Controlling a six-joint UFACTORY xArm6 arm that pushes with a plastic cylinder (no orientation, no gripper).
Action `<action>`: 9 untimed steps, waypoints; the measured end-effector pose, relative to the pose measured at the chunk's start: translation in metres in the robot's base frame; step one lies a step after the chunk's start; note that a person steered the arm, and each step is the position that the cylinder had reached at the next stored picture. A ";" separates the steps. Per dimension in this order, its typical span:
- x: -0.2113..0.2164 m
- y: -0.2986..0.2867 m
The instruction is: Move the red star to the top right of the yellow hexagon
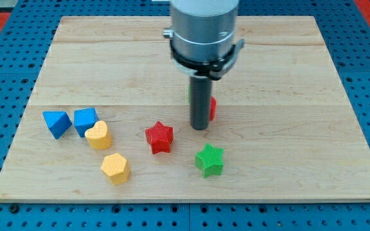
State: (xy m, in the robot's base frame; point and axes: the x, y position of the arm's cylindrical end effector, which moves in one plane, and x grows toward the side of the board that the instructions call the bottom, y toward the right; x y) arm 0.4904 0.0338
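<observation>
The red star (159, 137) lies on the wooden board (288, 77), below the middle. The yellow hexagon (115, 168) lies to its lower left, near the board's bottom edge. My tip (200, 128) stands on the board to the right of the red star and a little above it, with a small gap between them. The rod hides most of a red block (212, 109) just behind it, and a sliver of green shows at the rod's left edge.
A green star (209, 160) lies below my tip, to the lower right of the red star. A yellow heart-like block (99, 135) touches a blue block (85, 120); another blue block (56, 123) lies at the left.
</observation>
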 end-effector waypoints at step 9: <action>0.046 -0.092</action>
State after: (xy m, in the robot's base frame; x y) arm 0.5366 -0.0585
